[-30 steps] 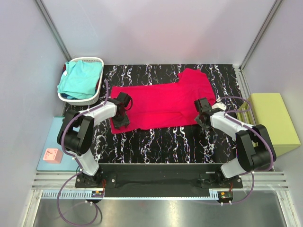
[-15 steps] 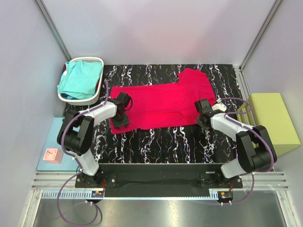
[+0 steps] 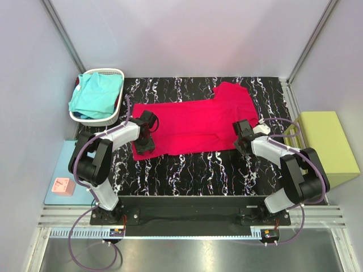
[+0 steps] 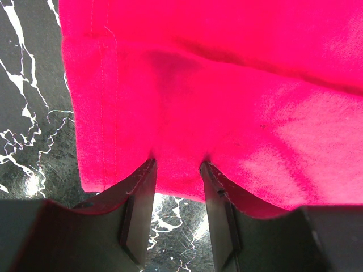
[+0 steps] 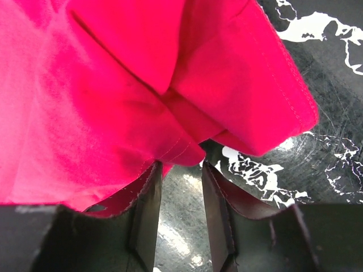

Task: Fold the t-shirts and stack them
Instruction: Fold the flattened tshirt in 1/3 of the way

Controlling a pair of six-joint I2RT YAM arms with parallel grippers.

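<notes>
The crimson-red cloth short-sleeved t-shirt is lying spread across the middle of the black white-veined table. Its body is running left to right, and one sleeve is reaching toward the upper right of the overhead frame. It is looking partly narrowed along its length, but it is not yet a compact fold.

The left gripper is sitting at the shirt's lower-left corner. Its jaws are standing slightly apart, with the flat hem lying between them and not visibly pinched. The right gripper is sitting at the shirt's right edge. Its jaws are likewise slightly apart, and a bunched fold of cloth is just reaching its tips.

The turquoise cloth t-shirt is lying heaped in the white plastic basket at the upper left, apparently untouched.

By this look, the task is sitting at an early stage. The red shirt's fold is waiting to be finished, the turquoise one is waiting to be taken out and folded, and the stacking is not yet begun.
</notes>
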